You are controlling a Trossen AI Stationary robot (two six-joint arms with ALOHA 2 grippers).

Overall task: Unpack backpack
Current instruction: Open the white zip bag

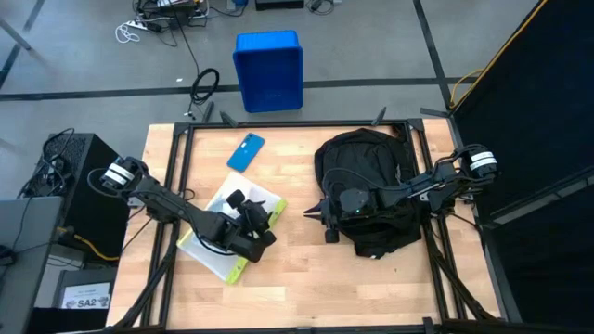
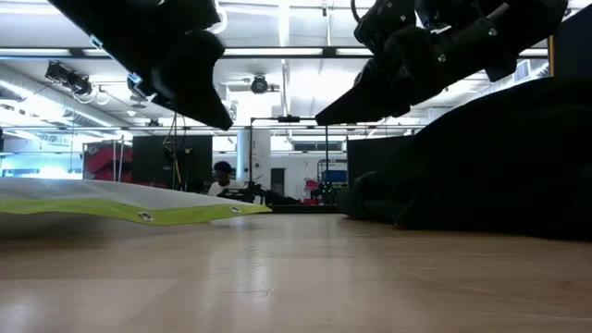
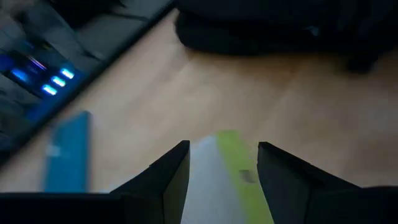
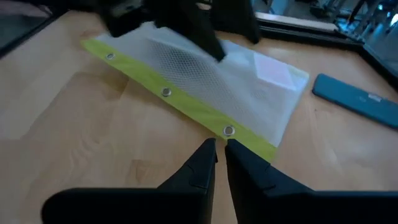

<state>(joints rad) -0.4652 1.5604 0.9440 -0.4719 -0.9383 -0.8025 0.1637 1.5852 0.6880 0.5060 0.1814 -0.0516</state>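
Overhead, the high camera looked straight down on the whole table point(image 1: 306, 278). The low one sat at tabletop level, facing the room. Both wrist cameras hovered close above the surface, sharing the yellow-edged mesh pouch point(image 4: 205, 87).

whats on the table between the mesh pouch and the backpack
Only bare wood between the mesh pouch and the backpack. The right gripper hangs above that stretch, clearest in the high view.
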